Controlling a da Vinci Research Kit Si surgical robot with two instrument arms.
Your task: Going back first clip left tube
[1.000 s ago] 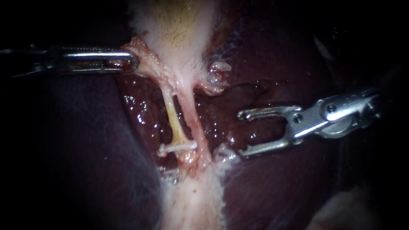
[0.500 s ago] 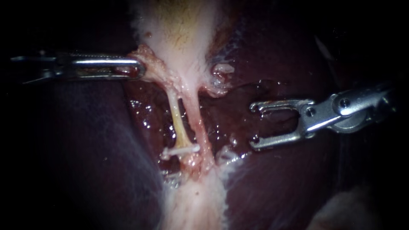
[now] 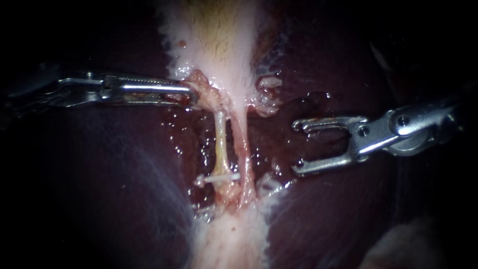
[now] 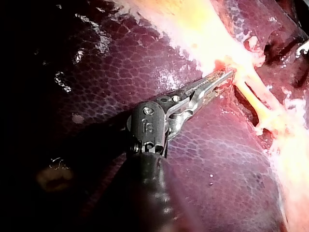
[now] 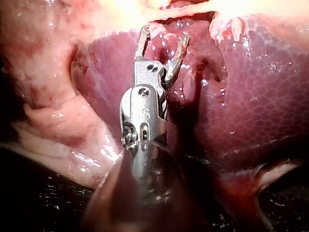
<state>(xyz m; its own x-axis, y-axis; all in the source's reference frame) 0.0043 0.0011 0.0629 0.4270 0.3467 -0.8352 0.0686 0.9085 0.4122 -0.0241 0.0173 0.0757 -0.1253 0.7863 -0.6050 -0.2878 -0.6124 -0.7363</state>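
While the right instrument [image 3: 297,147] hung clear, jaws spread and empty, the clip [image 3: 219,177] sat on the left tube [image 3: 220,144].
The left instrument [image 3: 188,95] pinched tissue [image 3: 200,85] above both tubes, seemingly to hold them taut and exposed; the clip crossed the tube's lower end, the right tube [image 3: 242,149] ran bare beside it, liver [image 3: 124,174] behind.

liver [image 4: 96,72]: dark maroon, fine net pattern | left tube [image 3: 221,144]: pale yellow | clip [image 3: 219,177]: white

Endoscope close, facing the liver [image 3: 124,199]; wrist cameras from opposite sides, on the same liver.
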